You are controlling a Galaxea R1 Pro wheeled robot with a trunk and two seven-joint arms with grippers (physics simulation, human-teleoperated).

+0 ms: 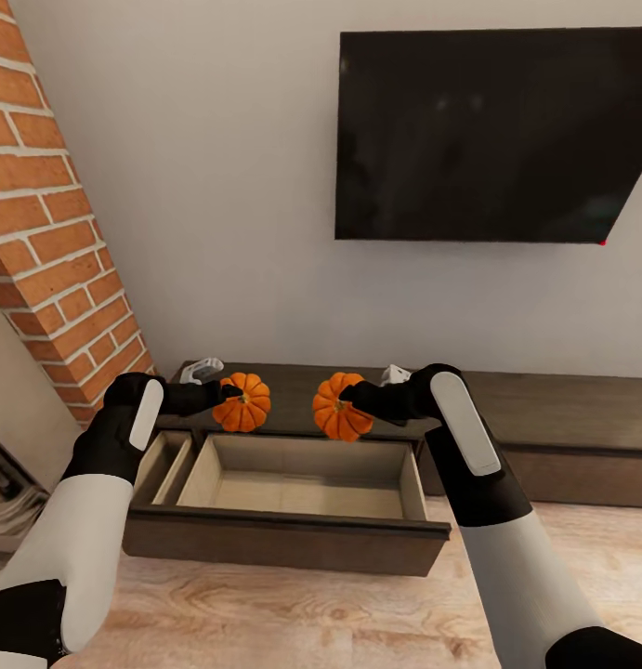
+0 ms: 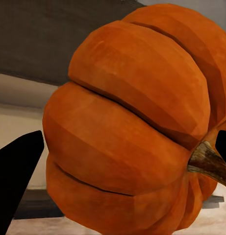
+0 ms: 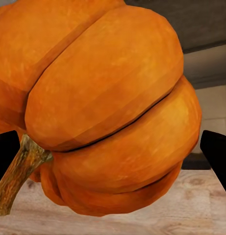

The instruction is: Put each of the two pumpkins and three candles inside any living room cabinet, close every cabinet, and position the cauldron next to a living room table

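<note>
I hold two orange ribbed pumpkins in the air above an open drawer (image 1: 302,492) of the long dark-brown cabinet (image 1: 543,418). My left gripper (image 1: 229,395) is shut on the left pumpkin (image 1: 242,402), whose ribs and brown stem show close up in the left wrist view (image 2: 127,127). My right gripper (image 1: 347,401) is shut on the right pumpkin (image 1: 339,407), seen large in the right wrist view (image 3: 108,107). The drawer's pale wood inside holds nothing. A second, narrower compartment (image 1: 163,465) is open at its left.
A red brick column (image 1: 51,223) rises at the left. A black television (image 1: 492,135) hangs on the light grey wall above the cabinet. A small white part of my left gripper shows behind the left pumpkin. Light wood floor (image 1: 311,613) lies in front.
</note>
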